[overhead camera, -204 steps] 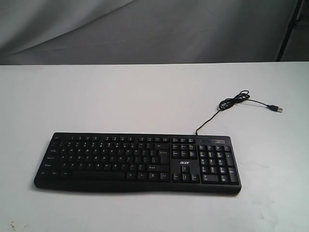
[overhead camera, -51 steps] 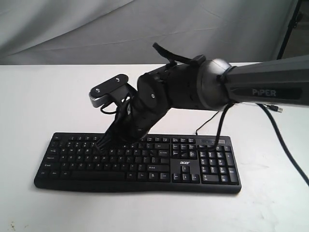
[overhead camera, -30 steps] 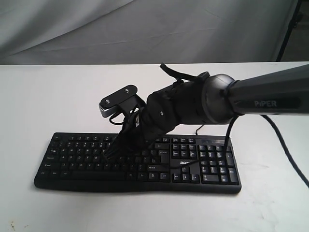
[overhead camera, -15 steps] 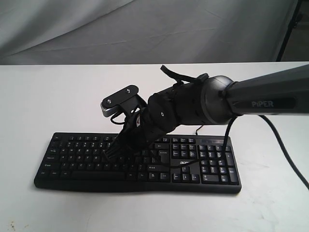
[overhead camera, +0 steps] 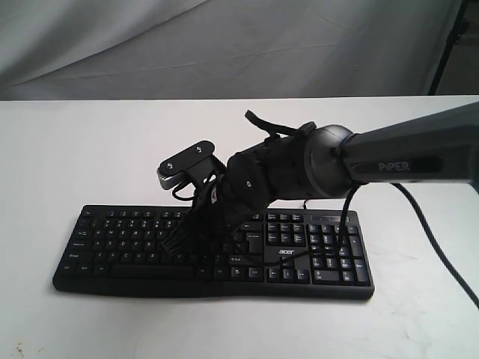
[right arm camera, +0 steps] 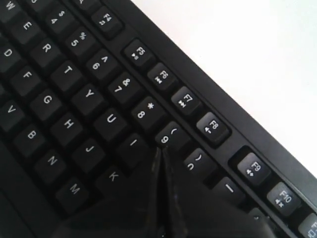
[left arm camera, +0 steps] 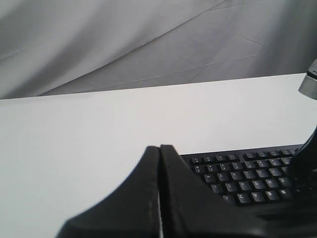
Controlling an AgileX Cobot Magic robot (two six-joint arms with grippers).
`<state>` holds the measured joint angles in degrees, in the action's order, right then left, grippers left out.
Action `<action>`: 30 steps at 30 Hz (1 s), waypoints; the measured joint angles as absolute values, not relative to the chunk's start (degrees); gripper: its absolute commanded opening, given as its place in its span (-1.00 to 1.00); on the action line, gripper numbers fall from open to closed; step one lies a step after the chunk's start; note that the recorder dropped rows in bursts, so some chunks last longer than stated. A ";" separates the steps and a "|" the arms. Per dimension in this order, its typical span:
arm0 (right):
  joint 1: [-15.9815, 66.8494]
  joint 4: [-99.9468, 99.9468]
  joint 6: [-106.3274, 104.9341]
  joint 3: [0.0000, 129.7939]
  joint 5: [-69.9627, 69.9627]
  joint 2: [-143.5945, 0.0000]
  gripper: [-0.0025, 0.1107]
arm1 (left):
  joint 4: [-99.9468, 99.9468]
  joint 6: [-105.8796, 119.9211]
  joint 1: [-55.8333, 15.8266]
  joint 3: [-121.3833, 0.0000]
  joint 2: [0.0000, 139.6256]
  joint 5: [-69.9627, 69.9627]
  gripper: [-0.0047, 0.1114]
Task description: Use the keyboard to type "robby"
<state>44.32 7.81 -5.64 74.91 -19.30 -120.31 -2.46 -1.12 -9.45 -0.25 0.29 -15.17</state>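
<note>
The black keyboard (overhead camera: 112, 247) lies flat near the table's front edge, white legends up and number pad on the right. My right gripper (overhead camera: 168, 244) reaches across from the right and slants down onto the letter keys, shut with nothing in it. In the right wrist view the keyboard (right arm camera: 64, 74) fills much of the frame, and the shut right gripper (right arm camera: 161, 150) ends just below the 9 key, between I and the key under 0. I cannot tell if it touches a key. My left gripper (left arm camera: 159, 148) is shut and empty, off the keyboard (left arm camera: 247, 173)'s left end.
The white table (overhead camera: 90, 149) stretches round the keyboard, with a grey cloth (overhead camera: 150, 45) behind it. The right arm (overhead camera: 389, 153) spans the right half above the keyboard, its black cable (overhead camera: 438, 247) looping down past the number pad. The left wrist view shows the table (left arm camera: 74, 139).
The right arm came in over the keyboard. Its tip moved from the upper rows a little right and toward the front rows, and dipped slightly lower in the last half second.
</note>
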 measured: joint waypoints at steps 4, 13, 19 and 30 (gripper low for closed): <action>44.32 7.81 -5.64 74.91 -19.20 -120.31 -0.96 | -2.46 -1.12 -9.45 -0.25 0.29 -15.17 -0.92; 44.32 7.81 -5.64 74.91 -20.69 -116.89 -0.96 | -2.46 -1.12 -9.45 -0.25 0.29 -15.17 -0.92; 45.22 8.03 -5.64 74.91 -21.34 -115.43 -0.96 | -2.46 -1.12 -9.45 -0.25 0.29 -15.17 -0.92; 51.93 11.75 -5.85 74.91 -19.01 -117.09 -0.96 | -2.46 -1.12 -9.45 -0.25 0.29 -15.17 -0.92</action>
